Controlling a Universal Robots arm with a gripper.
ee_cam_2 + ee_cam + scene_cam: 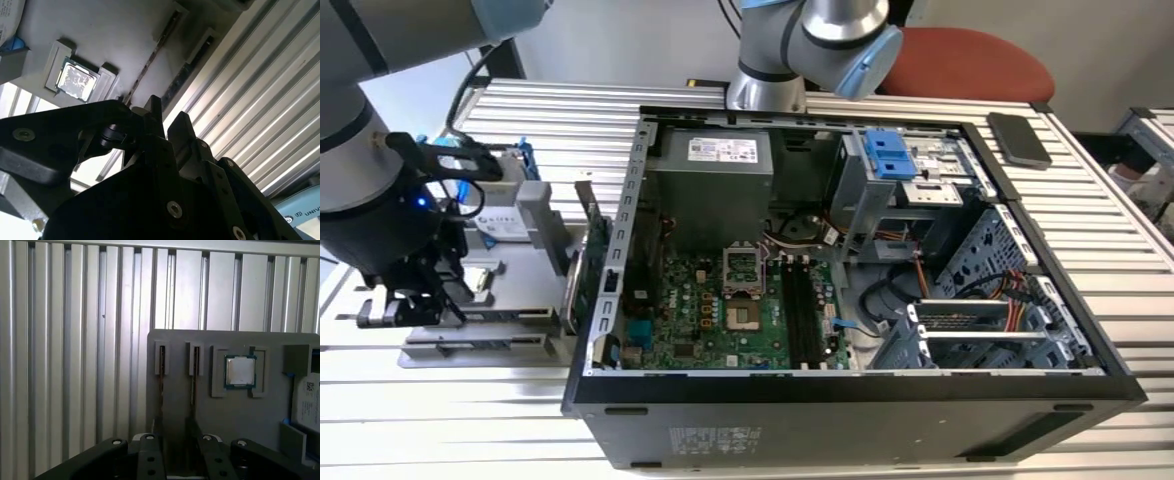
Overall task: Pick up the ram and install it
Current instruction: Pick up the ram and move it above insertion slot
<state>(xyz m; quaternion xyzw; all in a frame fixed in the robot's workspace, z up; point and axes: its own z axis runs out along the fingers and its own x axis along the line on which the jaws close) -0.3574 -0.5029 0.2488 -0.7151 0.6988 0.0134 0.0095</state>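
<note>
- Fingers (150, 460): black pair, fully open with nothing between them. They hang over the grey tray (235, 420), which sits at the exterior view's left edge, mid-height.
- Ram (194, 385): slim stick standing on edge in a tray slot, not lifted. A second stick (161, 380) stands in the neighbouring slot just beside it. Cannot tell which of the two the fingers line up with.
- Other tray contents: processor chip (240, 371) in its recess; hard drive (306, 400) in a blue frame near it.
- Worktop (75, 365): ribbed metal, carrying tray and case.
- Computer case (854, 390): lid off, centre of the exterior view, well apart from the fingers. Long black memory slots (803, 310) lie on the green board.
- Step in hand, judged: pick-up at the approach stage; install not begun.
- Next move, judged: calls for the gap centred on one stick's thin edge, square to its length and clear of the neighbour.
</note>
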